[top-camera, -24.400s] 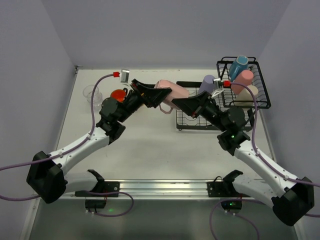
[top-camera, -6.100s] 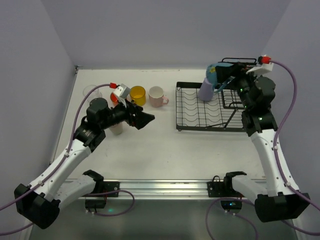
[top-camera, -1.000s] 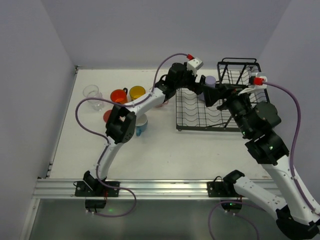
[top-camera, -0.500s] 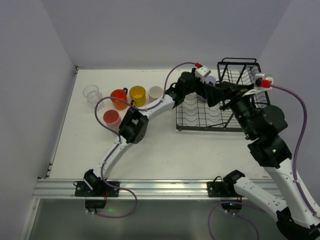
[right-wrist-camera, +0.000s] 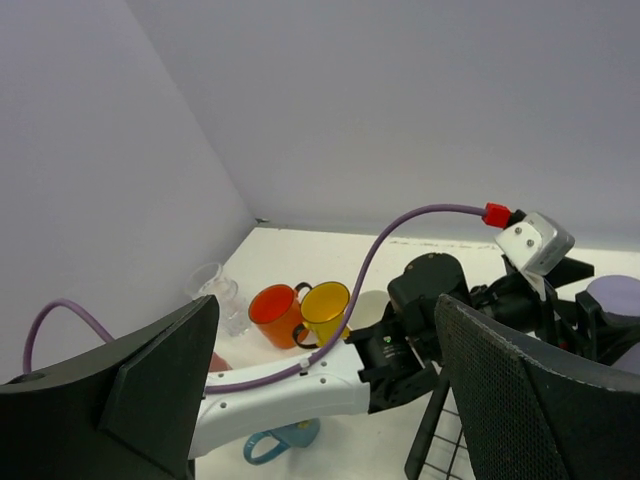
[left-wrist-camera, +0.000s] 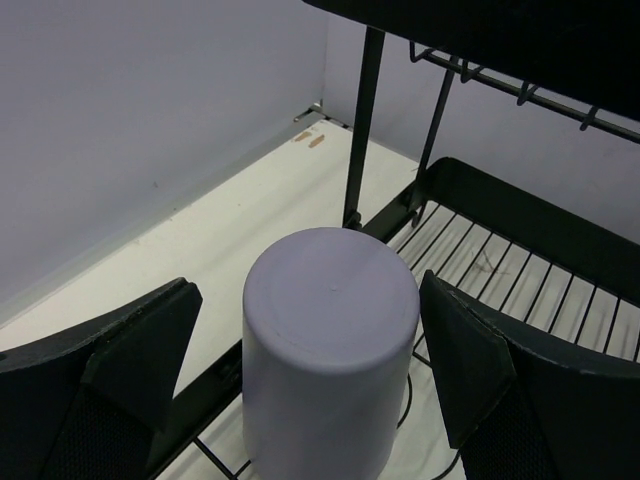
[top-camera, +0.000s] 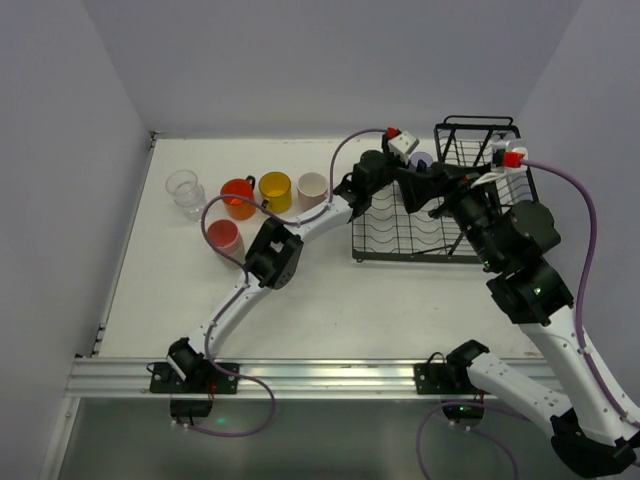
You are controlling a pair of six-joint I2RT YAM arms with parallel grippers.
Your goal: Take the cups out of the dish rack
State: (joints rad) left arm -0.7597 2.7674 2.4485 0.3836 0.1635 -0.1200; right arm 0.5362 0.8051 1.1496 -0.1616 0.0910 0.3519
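Note:
A lavender tumbler (left-wrist-camera: 328, 350) stands upside down on the flat tray of the black dish rack (top-camera: 400, 232), at its far edge. My left gripper (left-wrist-camera: 308, 330) is open around the tumbler, with a gap showing on the left side only; from above it sits at the rack's back left (top-camera: 408, 172). My right gripper (right-wrist-camera: 325, 390) is open and empty, raised over the rack (top-camera: 447, 188) and facing left. On the table to the left stand a clear glass (top-camera: 183, 187), an orange mug (top-camera: 238, 195), a yellow mug (top-camera: 274, 190), a pale pink mug (top-camera: 313, 186) and a salmon-pink tumbler (top-camera: 224, 236). A blue mug (right-wrist-camera: 285, 440) lies under my left arm.
The rack's taller raised basket (top-camera: 480, 150) stands at the back right with no cups showing in it. My left arm stretches across the table from the near left to the rack. Grey walls close in the table at the back and on both sides.
My left arm has reached farther right, bringing its open fingers either side of the lavender tumbler; its elbow now hides the blue mug from above. The right arm has shifted.

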